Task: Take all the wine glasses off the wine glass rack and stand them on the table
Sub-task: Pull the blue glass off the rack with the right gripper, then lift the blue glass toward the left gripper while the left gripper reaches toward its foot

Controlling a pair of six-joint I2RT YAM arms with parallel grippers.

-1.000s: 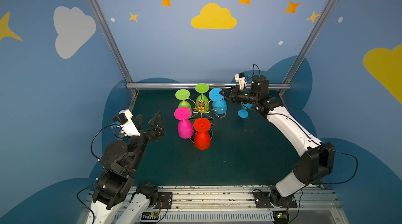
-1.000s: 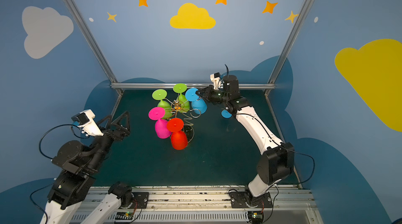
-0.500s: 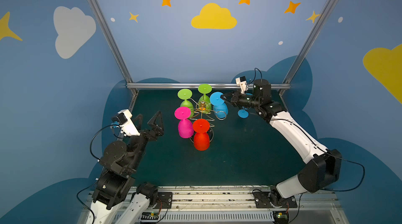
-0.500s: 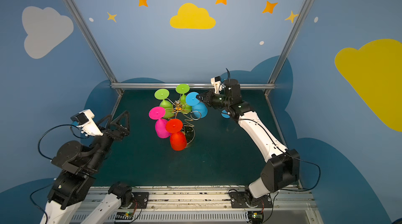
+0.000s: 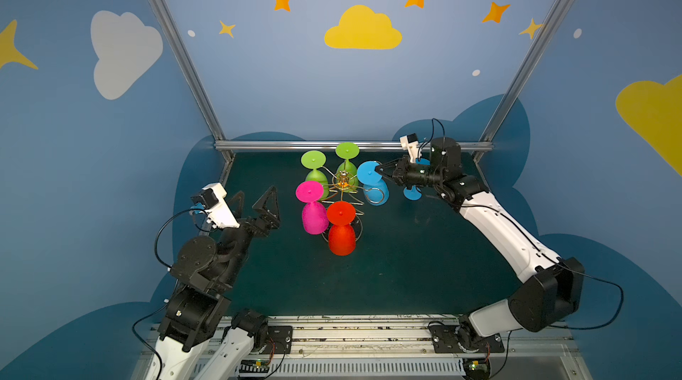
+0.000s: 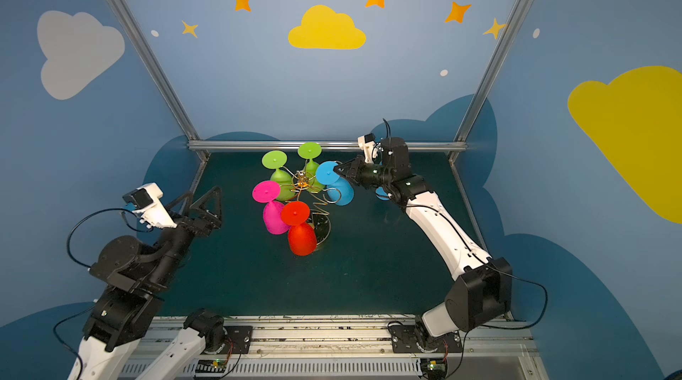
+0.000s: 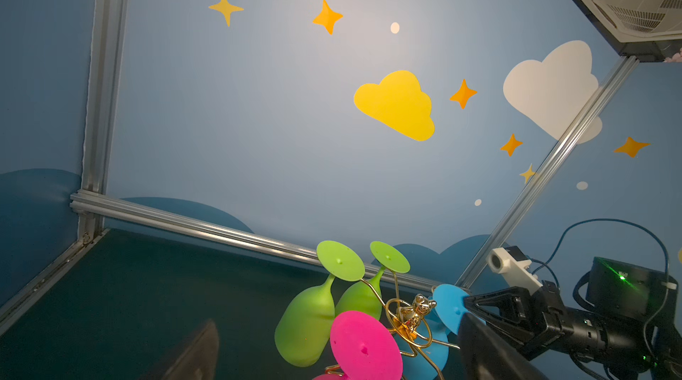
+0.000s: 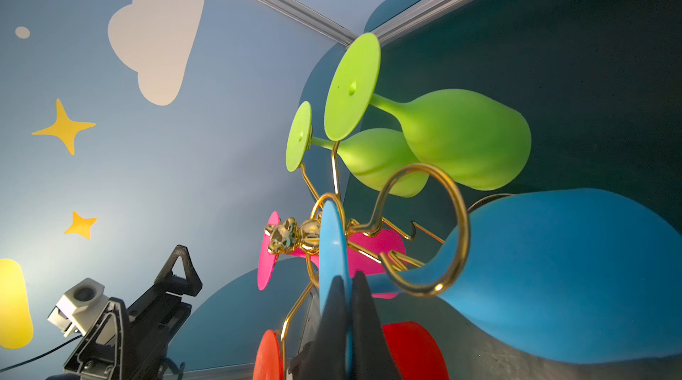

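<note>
Blue wine glass (image 5: 373,186) foot clamped, right gripper (image 5: 378,170) outstretched | left gripper (image 5: 257,194) agape

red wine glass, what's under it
The round base of the wine glass rack lies under the red wine glass. Its bowl covers much of it, so whether they touch is hidden.

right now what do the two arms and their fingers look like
The left arm and right arm match: white shell links, black joints, thin black cables looping alongside, a white boxy wrist camera, and black triangular open-frame fingers.
</note>
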